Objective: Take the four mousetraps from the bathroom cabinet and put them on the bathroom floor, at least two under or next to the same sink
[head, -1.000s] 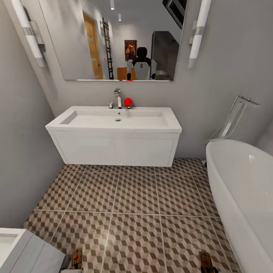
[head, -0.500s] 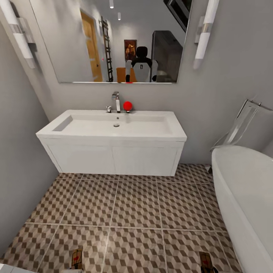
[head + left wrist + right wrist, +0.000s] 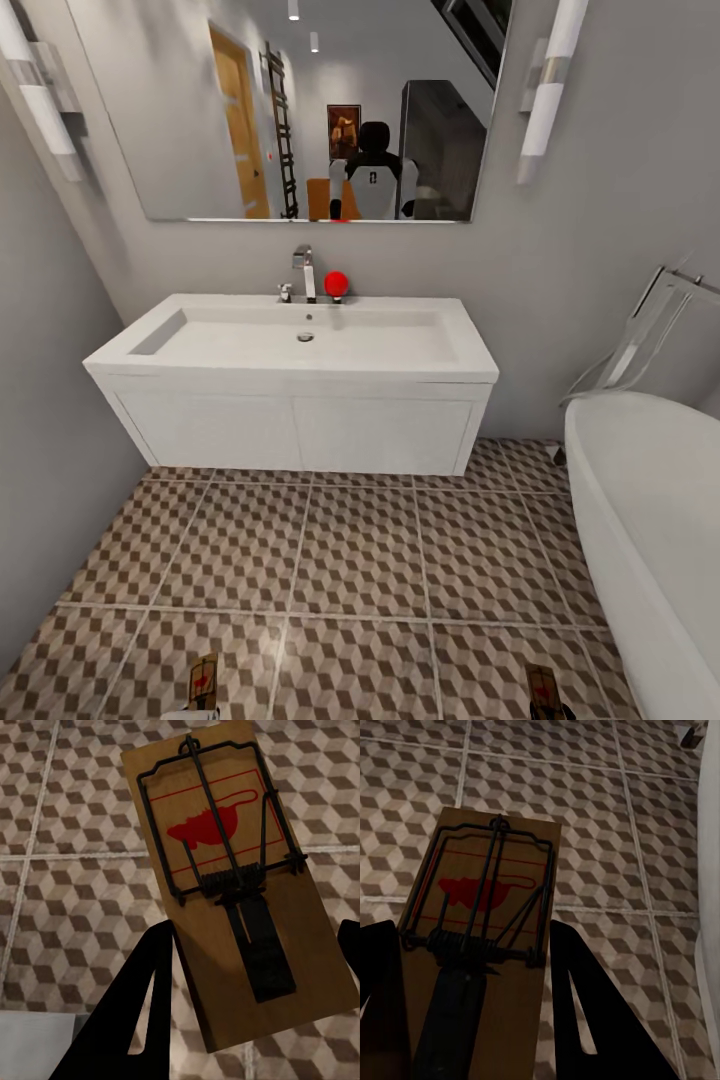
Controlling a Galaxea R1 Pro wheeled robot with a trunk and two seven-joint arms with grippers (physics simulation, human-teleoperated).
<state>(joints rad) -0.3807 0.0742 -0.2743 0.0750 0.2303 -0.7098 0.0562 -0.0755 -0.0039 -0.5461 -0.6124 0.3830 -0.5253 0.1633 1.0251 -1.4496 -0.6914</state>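
Note:
My left gripper [image 3: 247, 975] is shut on a mousetrap [image 3: 217, 832], a tan board with dark wire and a red mouse print, held flat-side up over the bathroom floor [image 3: 67, 900]. My right gripper [image 3: 480, 1005] is shut on a second mousetrap [image 3: 487, 892], also above the tiles. Both traps peek in at the head view's lower edge, one on the left [image 3: 204, 682] and one on the right [image 3: 543, 690]. The white wall-hung sink [image 3: 300, 430] stands straight ahead, with cube-patterned floor [image 3: 360, 550] between it and me. The sink's cabinet is in view.
A white bathtub [image 3: 650, 520] fills the right side, and a grey wall [image 3: 50, 450] closes in on the left. A chrome tap [image 3: 303, 268] and a red ball [image 3: 336, 283] sit on the sink's back edge. A large mirror [image 3: 300, 100] hangs above.
The head view has moved closer to the sink, which now looks larger. The white unit at the lower left has slipped out of the picture. Both traps stay at the lower edge.

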